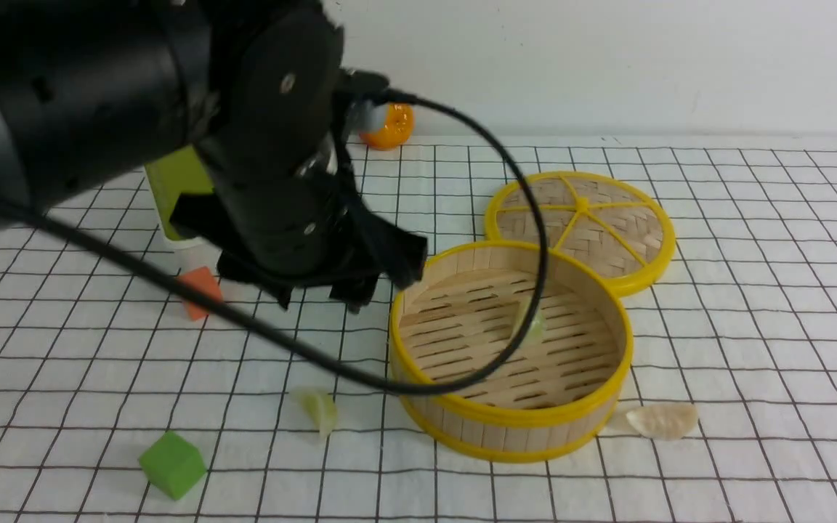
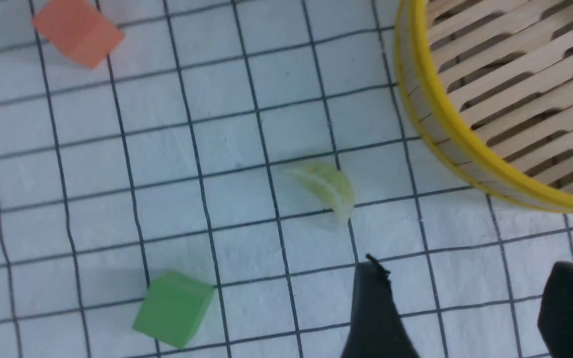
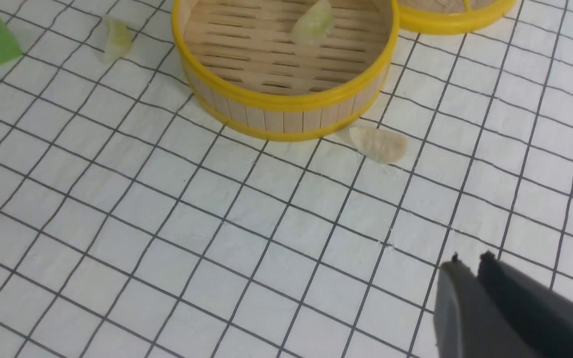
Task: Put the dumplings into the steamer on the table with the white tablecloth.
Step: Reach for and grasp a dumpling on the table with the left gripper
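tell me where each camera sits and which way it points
front: between the arms, facing forward over the steamer; left arm fills the upper left
left wrist: looks down at a green dumpling on the tablecloth; open left gripper shows
right wrist: looks down toward the steamer; shut right gripper shows
shared: all three show that dumpling and the steamer

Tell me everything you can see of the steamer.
The steamer is a round, shallow basket of pale wood: vertical slat wall, slotted floor, yellow rims top and bottom. It stands upright and uncovered on the gridded tablecloth, its lid flat just behind. One pale green dumpling lies inside; a cream dumpling lies by its base outside.
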{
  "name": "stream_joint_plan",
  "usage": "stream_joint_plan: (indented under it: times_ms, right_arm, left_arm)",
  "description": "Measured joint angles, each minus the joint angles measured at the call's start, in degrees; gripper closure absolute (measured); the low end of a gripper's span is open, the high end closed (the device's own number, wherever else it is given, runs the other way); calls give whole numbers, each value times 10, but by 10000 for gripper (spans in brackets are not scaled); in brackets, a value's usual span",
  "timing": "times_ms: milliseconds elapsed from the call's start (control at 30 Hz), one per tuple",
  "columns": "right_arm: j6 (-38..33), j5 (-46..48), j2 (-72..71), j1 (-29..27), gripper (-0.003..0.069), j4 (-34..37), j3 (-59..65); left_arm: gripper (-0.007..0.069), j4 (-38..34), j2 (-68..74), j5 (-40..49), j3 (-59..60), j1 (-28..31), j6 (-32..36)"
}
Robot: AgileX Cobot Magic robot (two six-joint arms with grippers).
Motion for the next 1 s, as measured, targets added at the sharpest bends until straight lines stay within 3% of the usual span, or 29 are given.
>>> stream_joint_plan:
  times_ms: [133, 333, 800, 1000]
  right_arm:
    - [0, 1, 0, 0, 600, 5, 0]
    - [0, 1, 0, 0, 599, 6, 0]
    - [0, 1, 0, 0, 589, 6, 0]
    - [0, 1, 0, 0, 585, 6, 0]
  left_arm:
    - [197, -25, -24, -95, 116, 48, -58]
    - [197, -58, 8, -171, 175, 95, -70]
    - [203, -97, 132, -324, 175, 98, -73]
    - [286, -96, 161, -351, 175, 98, -73]
